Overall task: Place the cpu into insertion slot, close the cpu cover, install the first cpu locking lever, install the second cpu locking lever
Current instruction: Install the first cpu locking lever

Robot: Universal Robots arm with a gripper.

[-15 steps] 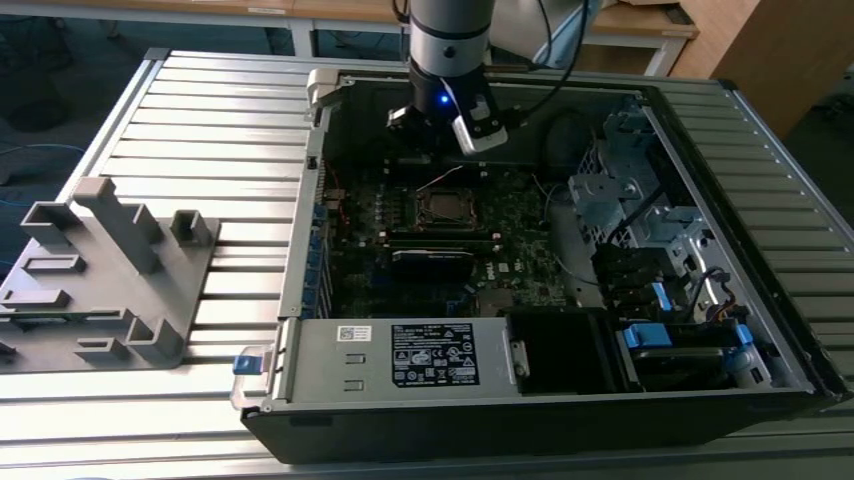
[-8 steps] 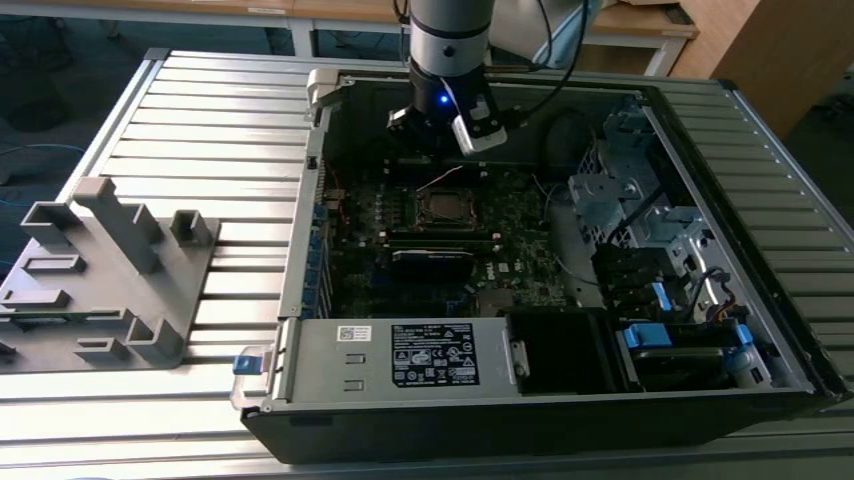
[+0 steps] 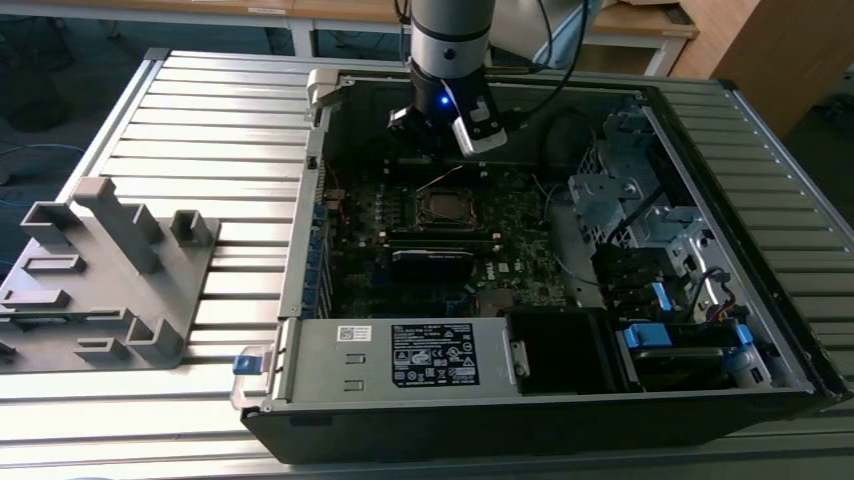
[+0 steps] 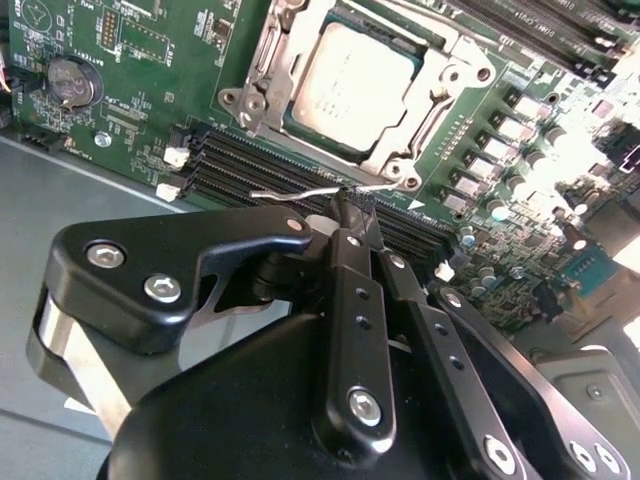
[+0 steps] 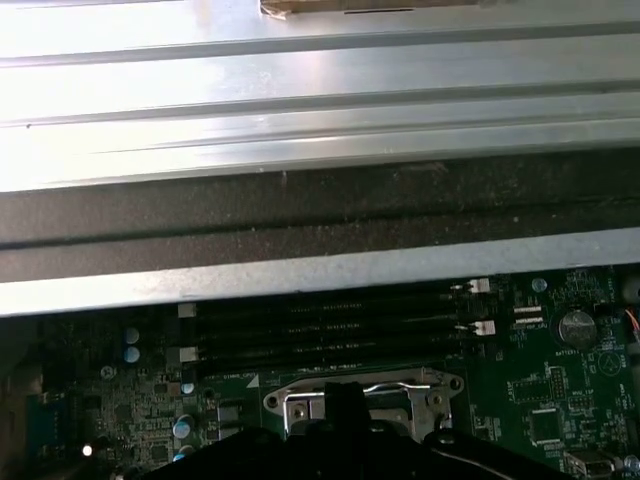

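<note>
- The end effector (image 4: 352, 208) is pressed together, tips at the thin locking lever (image 4: 300, 193)
- The lever lies crosswise, along one edge of the cpu cover (image 4: 395, 160)
- The cpu (image 4: 350, 85) sits under that cover, just beyond

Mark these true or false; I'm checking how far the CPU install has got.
1. The cpu sits in the insertion slot. True.
2. The cpu cover stands raised open. False: it lies down around the cpu's edges.
3. The gripper holds the cpu. False: its tips are at a thin wire locking lever beside the socket.
4. A grey fixture stands on the table, on the exterior view's left of the computer case. True.
</note>
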